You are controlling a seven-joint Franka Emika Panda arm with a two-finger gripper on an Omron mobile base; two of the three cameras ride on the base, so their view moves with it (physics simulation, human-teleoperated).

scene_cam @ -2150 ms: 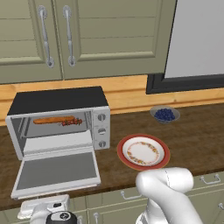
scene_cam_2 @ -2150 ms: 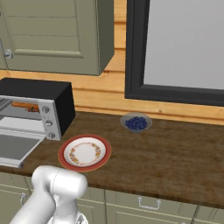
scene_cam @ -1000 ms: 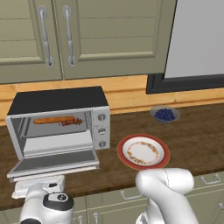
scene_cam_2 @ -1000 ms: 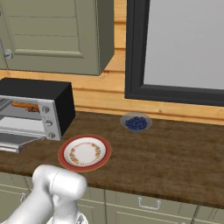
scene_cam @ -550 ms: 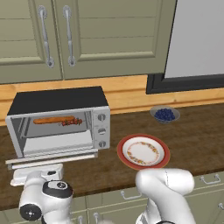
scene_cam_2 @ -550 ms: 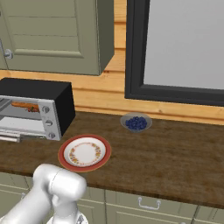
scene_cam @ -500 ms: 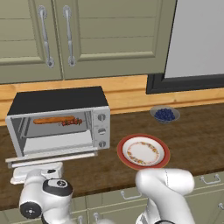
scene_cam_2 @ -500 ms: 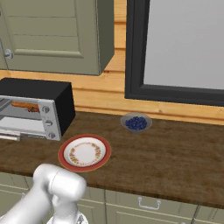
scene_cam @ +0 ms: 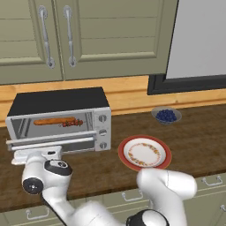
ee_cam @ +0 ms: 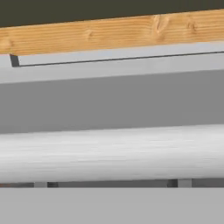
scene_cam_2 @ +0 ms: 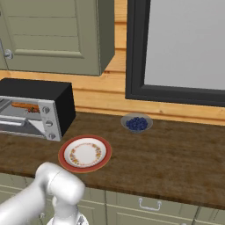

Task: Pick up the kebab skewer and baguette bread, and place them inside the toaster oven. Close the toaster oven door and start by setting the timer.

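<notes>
The upper cabinets (scene_cam: 88, 35) with their long handles hang above a wooden back wall, and a dark-framed window (scene_cam_2: 180, 48) is at the right. Below them the dark wooden worktop (scene_cam: 194, 128) runs from left to right.

The toaster oven (scene_cam: 59, 119) stands at the left of the worktop, against the back wall. It has a black top and three round knobs on its right panel. The toaster oven door (scene_cam: 50, 142) is lifted most of the way up but is not fully shut; the opening above it shows the inside. There the baguette bread (scene_cam: 52, 121) lies lengthwise on the rack, and the kebab skewer (scene_cam: 73, 123) lies just beside its right end.

The white arm bends low in front of the oven, and the hand (scene_cam: 37, 154) is just below the door's near edge. In the hand view the long bar handle (ee_cam: 109, 153) crosses very close. The hand stands wide open and grips nothing.

A red-rimmed plate (scene_cam: 144, 152) lies to the right of the oven, near the front edge. Farther right and farther back is a small bowl of blue berries (scene_cam: 166, 115).
</notes>
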